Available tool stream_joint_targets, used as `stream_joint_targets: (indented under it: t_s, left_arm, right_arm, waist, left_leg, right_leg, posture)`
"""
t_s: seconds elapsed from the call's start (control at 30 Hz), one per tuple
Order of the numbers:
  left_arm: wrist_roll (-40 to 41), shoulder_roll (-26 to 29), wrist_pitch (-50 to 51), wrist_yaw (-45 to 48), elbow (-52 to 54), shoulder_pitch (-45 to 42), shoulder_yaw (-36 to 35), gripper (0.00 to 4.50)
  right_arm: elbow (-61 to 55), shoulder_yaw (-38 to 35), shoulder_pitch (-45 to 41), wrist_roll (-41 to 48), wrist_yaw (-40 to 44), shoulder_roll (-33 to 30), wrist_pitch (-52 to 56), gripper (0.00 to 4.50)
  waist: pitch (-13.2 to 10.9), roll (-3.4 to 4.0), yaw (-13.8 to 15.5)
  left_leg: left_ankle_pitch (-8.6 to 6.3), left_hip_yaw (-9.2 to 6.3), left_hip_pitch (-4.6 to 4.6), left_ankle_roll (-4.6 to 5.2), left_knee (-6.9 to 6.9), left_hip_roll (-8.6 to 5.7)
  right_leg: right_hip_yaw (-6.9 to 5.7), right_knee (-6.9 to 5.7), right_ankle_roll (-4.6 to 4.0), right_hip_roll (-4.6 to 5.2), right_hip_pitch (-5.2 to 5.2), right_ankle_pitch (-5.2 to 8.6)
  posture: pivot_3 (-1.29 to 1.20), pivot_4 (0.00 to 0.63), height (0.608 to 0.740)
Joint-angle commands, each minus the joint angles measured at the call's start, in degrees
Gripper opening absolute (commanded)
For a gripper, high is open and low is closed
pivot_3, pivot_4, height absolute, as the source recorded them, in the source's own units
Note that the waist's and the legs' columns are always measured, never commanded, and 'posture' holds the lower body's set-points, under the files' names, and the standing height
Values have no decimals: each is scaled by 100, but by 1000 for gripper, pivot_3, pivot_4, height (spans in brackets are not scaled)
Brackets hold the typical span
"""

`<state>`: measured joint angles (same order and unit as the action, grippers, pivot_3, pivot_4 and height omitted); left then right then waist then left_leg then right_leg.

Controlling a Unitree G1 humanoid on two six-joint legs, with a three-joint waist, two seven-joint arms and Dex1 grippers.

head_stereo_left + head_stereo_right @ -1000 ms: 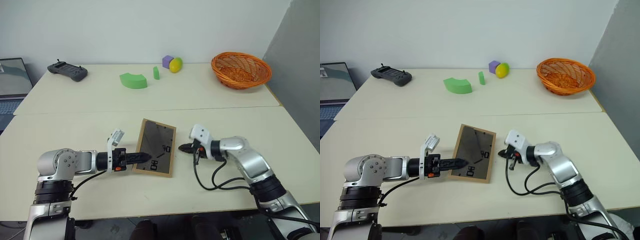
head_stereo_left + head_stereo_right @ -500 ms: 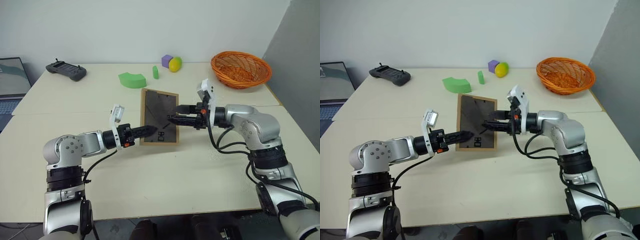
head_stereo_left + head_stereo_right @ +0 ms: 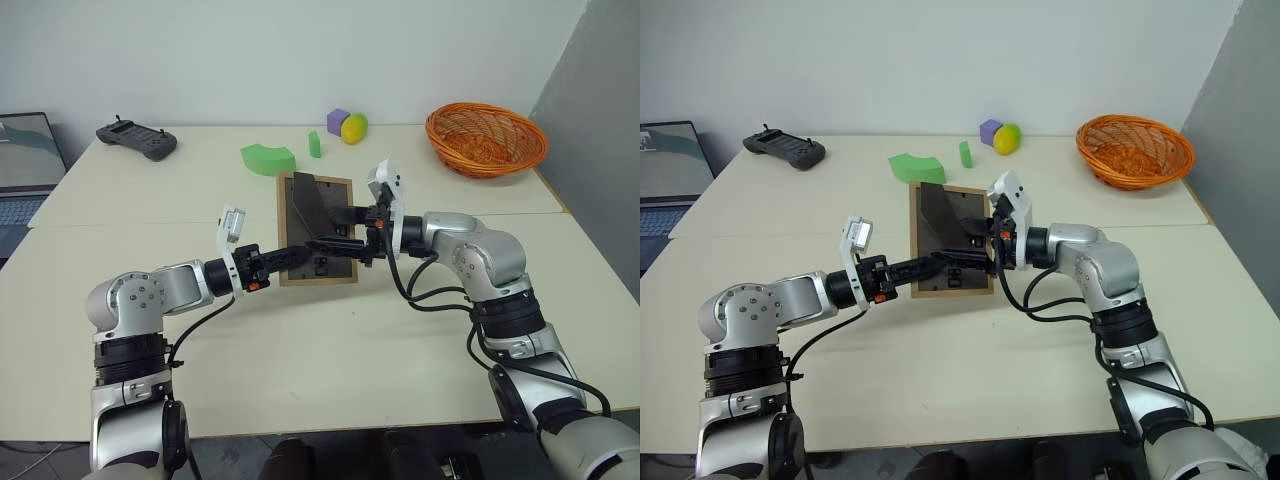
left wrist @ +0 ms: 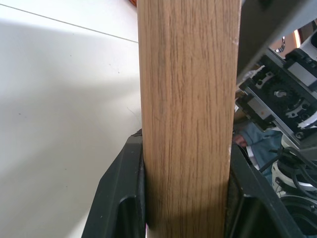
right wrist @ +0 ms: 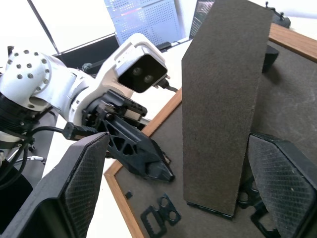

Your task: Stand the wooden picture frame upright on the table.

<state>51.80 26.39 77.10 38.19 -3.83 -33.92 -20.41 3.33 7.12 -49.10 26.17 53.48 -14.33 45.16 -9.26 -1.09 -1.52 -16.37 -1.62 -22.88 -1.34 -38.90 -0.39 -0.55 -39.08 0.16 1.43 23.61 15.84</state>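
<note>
Gripping the wooden picture frame (image 3: 316,231) by its lower left edge, left gripper (image 3: 292,258) clamped with jaws across the wood; frame held near upright, dark back toward the camera, over the cream surface (image 3: 330,350). Right gripper (image 5: 171,191), jaws wide apart, straddling the fold-out stand (image 5: 221,106) without pinching it. Likely light, rigid, smooth; front possibly fragile; edges the safest hold. Left wrist view giving the pinch on bare grain; right wrist view giving the stand swung out. Beyond: green blocks (image 3: 267,159), orange basket (image 3: 486,138).
</note>
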Motion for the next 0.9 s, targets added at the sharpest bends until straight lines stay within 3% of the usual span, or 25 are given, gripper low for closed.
stream_joint_targets:
  t_s: [0.03,0.23,0.4,0.5,0.57,0.63,0.73,0.8,0.9]
  left_arm:
    - [231,46,-24,26,274,-28,-50,1298]
    - [306,143,-33,22,346,82,-77,1298]
    - [591,129,277,-121,447,153,-243,1298]
    - [994,46,825,-399,359,132,-641,1298]
    - [1297,-100,1296,-705,229,73,-1038,1298]
    - [1701,-185,1515,-1030,163,95,-1234,1298]
    - [2586,-351,1540,-1727,53,242,-1346,1298]
    - [3130,-467,1540,-2239,-40,318,-1397,1298]
    - [4397,-447,1097,-3115,118,724,-959,1298]
  right_arm:
    - [-743,-51,140,567,377,-178,277,4459]
    - [-984,-187,442,709,525,-814,450,4459]
    - [-808,-263,675,284,539,-1355,-221,4459]
    - [-482,-134,935,-504,808,-1786,-1961,4459]
    - [204,101,1145,-1574,669,-2018,-4465,4459]
    - [1043,216,1178,-2387,199,-2053,-6494,4459]
    - [2321,474,906,-4227,-1605,-2098,-9268,4459]
    - [2757,633,634,-5374,-2829,-2037,-10175,4459]
    - [3145,816,207,-6525,-4376,-1787,-10590,4459]
  waist:
    - [0,0,4]
    - [0,0,-4]
    - [0,0,-4]
    - [-1,-2,9]
    - [-1,-3,8]
    - [0,-4,-5]
    - [-2,-6,-17]
    - [-2,-6,-21]
    - [-2,-6,-60]
  left_leg:
    - [0,0,0,0,0,0]
    - [-1,0,1,2,2,0]
    - [-10,-1,1,18,2,0]
    - [-11,1,-2,19,0,-1]
    - [-12,2,0,20,0,-1]
    - [-12,9,4,21,0,0]
    - [0,16,8,-1,-1,6]
    - [2,22,9,-4,-3,6]
    - [10,24,12,-18,-4,9]
  right_leg:
    - [0,0,0,0,0,0]
    - [0,-1,0,0,0,0]
    - [0,-1,0,0,0,0]
    - [-1,2,0,1,-1,0]
    - [-2,3,1,1,-4,0]
    - [-1,3,2,1,-8,1]
    - [1,-1,3,1,-9,1]
    - [6,-4,3,1,-8,1]
    - [13,-7,3,-2,-2,1]
  posture:
    - [0,150,740]
    - [0,150,740]
    - [0,150,740]
    - [0,150,740]
    - [0,150,740]
    - [0,150,740]
    - [0,150,740]
    - [0,150,740]
    - [0,150,740]
